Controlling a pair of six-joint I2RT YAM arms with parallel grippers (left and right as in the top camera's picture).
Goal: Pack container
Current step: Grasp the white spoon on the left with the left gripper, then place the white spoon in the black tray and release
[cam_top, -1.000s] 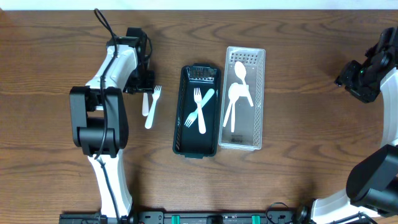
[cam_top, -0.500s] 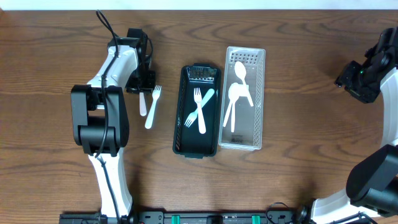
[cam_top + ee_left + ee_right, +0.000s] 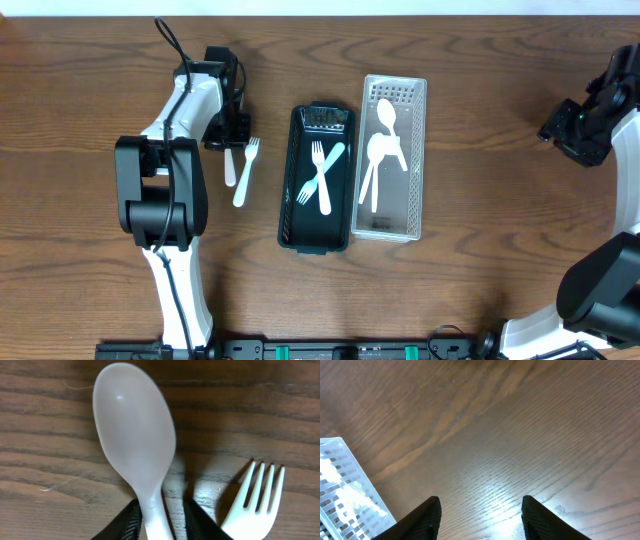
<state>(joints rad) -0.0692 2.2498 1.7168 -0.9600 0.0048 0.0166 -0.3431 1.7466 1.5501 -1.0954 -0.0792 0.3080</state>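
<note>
Overhead view of a wooden table [image 3: 480, 260]. The left gripper [image 3: 228, 135] is low over a white spoon [image 3: 231, 166], with a white fork [image 3: 245, 172] just beside it. To their right a black tray [image 3: 290, 190] holds two crossed forks, and a clear tray [image 3: 415, 200] touching it holds spoons.

The left wrist view alone shows the grip. The left gripper's fingers [image 3: 129, 522] straddle the spoon's neck [image 3: 152, 510], narrowly spread, with a sliver of dark gap on the fork's side. They do not look clamped yet. The fork's tines [image 3: 260, 490] lie close to that finger, so closing or lifting could nudge or drag the fork. A hold this near the bowl may also let the spoon pivot.

Only the overhead shows both trays whole. Dropping the spoon into the black one would mix the sorting.

The right gripper [image 3: 482, 520] is spread wide and empty, well apart, over bare wood.
</note>
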